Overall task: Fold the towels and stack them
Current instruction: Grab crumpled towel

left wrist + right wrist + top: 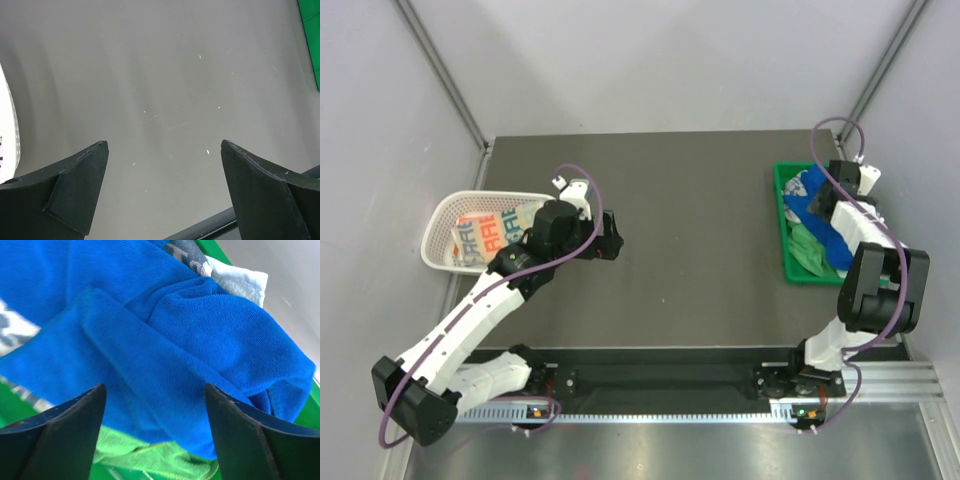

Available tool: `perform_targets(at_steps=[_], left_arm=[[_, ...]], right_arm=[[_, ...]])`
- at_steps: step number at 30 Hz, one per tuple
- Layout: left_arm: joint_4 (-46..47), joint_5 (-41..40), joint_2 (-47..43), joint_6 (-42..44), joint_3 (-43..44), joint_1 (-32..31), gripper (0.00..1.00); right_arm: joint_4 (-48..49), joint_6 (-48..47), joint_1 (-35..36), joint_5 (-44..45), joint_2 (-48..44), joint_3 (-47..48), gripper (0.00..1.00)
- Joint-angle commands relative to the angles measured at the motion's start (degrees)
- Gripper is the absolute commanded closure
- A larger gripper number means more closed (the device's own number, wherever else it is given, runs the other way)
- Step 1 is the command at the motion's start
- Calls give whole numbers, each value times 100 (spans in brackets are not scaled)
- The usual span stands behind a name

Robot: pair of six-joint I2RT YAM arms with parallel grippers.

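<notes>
Quick status from my end. The left tool (163,146) is spread wide with nothing in it. It's hanging over a bare patch of the dark surface (165,75), just right of the white mesh basket (433,236). That basket sits at the left edge and has a printed towel (480,240) folded inside it, white with orange and teal lettering.

The right tool (155,388) is over at the far right, above the green tray (785,228). Its jaws are also wide apart and aren't gripping anything. The wrist cam is filled with the blue towel (190,340), bunched up in folds directly under and between the two fingers. I honestly can't tell whether the tips are touching the cloth or just above it.

The green towel (150,456) pokes out from under the blue one at the near end of the tray. A white towel (240,282) with grey print peeks out at the far end. So everything in the tray is one rumpled pile, and nothing there is folded.
</notes>
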Motion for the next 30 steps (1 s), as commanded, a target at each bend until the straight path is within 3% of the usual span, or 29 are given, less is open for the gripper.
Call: perform_targets(at_steps=[1, 5, 12, 15, 24, 30], left_arm=[[70, 96, -14, 27, 61, -3, 1], [69, 87, -14, 35, 52, -12, 1], [52, 61, 21, 44, 52, -3, 1], [43, 43, 21, 44, 61, -3, 1], [17, -88, 56, 53, 79, -3, 1], [-89, -764, 74, -122, 166, -3, 1]], right_arm=[[390, -78, -143, -89, 102, 278, 25], [496, -78, -178, -62, 76, 208, 43], [355, -43, -169, -282, -143, 208, 88], [330, -43, -178, -352, -424, 147, 100], [-92, -254, 243, -1345, -1383, 470, 100], [-331, -316, 1797, -1661, -1392, 937, 100]])
